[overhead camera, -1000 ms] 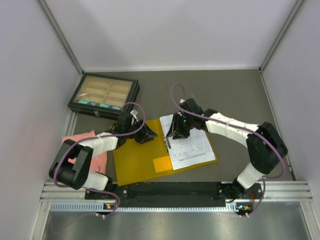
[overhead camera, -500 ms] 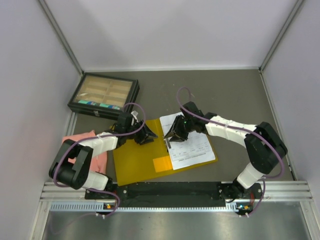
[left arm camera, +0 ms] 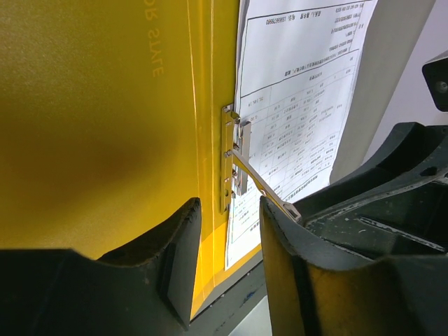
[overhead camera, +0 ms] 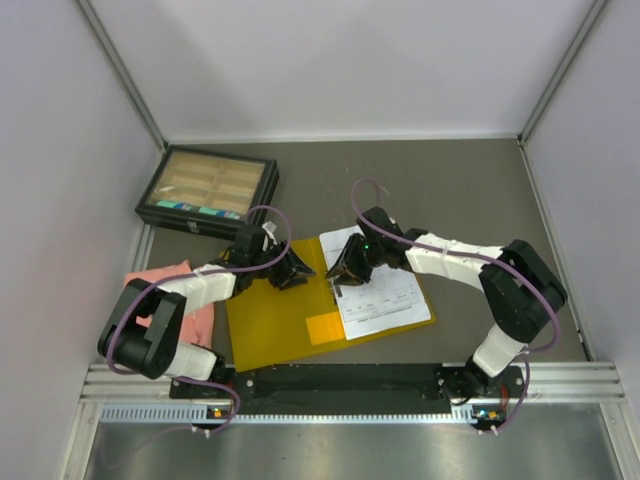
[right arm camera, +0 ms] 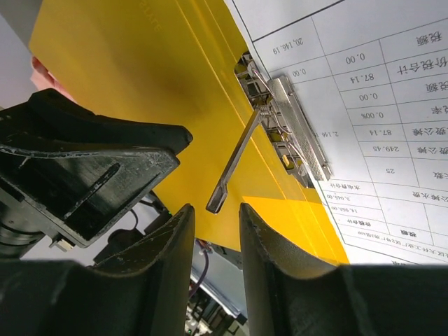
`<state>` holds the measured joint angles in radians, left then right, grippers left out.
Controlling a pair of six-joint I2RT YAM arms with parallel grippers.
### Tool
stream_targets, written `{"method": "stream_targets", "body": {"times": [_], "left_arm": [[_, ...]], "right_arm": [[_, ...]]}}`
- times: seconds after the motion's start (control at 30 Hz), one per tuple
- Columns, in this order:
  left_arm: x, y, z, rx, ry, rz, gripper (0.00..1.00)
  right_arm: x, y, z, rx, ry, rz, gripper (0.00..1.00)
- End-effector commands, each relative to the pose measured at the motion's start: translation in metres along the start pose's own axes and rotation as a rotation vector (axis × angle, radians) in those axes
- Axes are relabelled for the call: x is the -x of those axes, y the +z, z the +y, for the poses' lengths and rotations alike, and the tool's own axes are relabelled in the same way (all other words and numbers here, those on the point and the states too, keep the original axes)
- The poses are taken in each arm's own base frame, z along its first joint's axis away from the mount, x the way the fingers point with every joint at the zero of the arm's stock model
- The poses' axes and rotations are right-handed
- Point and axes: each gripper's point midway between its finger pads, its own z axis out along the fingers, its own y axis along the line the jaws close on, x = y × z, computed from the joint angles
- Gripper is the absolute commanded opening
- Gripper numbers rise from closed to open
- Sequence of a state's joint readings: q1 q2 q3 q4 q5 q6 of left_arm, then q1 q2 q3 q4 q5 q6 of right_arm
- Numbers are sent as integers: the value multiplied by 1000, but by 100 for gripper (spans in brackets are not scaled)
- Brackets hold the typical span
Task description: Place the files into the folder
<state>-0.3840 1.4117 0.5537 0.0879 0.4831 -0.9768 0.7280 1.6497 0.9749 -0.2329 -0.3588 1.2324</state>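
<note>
The folder [overhead camera: 270,315] lies open and flat on the table [overhead camera: 450,190], just ahead of the two arm bases, yellow inside. A small orange pocket [overhead camera: 325,326] sits at its near edge by the spine. The files [overhead camera: 385,295], white sheets printed with tables of black text, lie on the folder's right half, with their left edge along the spine. At that edge sits the metal clip [right arm camera: 294,133], its thin lever [right arm camera: 234,164] swung up and away from the sheets.

The right fingers [right arm camera: 168,252] come in from the right, low over the spine. They stand apart, with the lever's free end just at the gap between their tips, and daylight shows on both sides of it. The left fingers [left arm camera: 175,245] reach in from the left over the folder's yellow half, facing the right ones across the spine. They too stand apart with nothing between them, and the spine and clip show beyond the gap.

Farther out, a black box [overhead camera: 207,190] with pale compartments sits at the far left of the table. A pink item [overhead camera: 200,320] lies at the left edge, partly under the left arm.
</note>
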Motion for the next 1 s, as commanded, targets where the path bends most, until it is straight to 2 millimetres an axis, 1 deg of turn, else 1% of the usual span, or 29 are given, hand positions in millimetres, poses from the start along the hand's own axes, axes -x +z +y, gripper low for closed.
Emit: {"method": "stream_targets", "body": {"times": [0.0,0.1,0.27,0.33,0.37,0.4,0.43,0.47,0.5,0.53,0.57,0.6,0.63,0.67,0.7,0.73,0.77,0.8,0.87,0.9,0.97], "left_arm": [[6,-5,-15,-44,35,-19,44],[5,-5,-14,-42,32,-17,44],[5,-5,-14,-40,31,-16,44],[7,-6,-14,-37,35,-23,44],[6,-6,-13,-30,36,-23,44],[6,-5,-12,-22,43,-20,44],[9,-4,-15,-15,51,-28,44],[8,-3,-9,13,54,-17,45],[8,-1,-9,24,57,-12,45],[12,0,-15,21,70,-20,45],[9,1,-7,59,59,-6,45],[9,3,-7,71,65,-3,46],[13,4,-13,72,73,-9,46],[14,8,-10,98,75,-9,46],[10,10,-8,124,76,11,46],[14,12,-16,124,85,8,46],[15,17,-12,153,84,9,46],[15,20,-16,163,91,12,46],[14,27,-12,197,79,14,45],[16,30,-13,210,87,1,44],[15,34,-8,248,79,-1,42]], "right_arm": [[-4,5,5,20,-1,0,32],[-4,7,4,18,-1,0,31],[-5,10,2,17,8,3,20],[-5,10,1,14,7,2,19],[-5,10,0,14,7,2,16],[-6,10,0,11,8,4,16],[-5,10,-1,11,8,4,15],[-5,10,-1,11,10,3,12],[-5,10,-1,14,9,2,11],[-6,10,-2,12,9,2,9],[-6,10,-3,8,11,2,6],[-5,9,-3,8,10,-2,3],[-6,9,-5,3,9,-4,2],[-6,9,-7,-2,7,-4,0],[-6,8,-8,-5,3,-8,0],[-6,9,-10,-13,3,-9,0],[-6,9,-12,-18,-2,-10,0],[-6,10,-14,-21,-3,-11,0],[-6,11,-18,-23,-6,-9,0],[-7,11,-19,-22,-7,-10,0],[-8,12,-23,-23,-5,-8,0]]}}
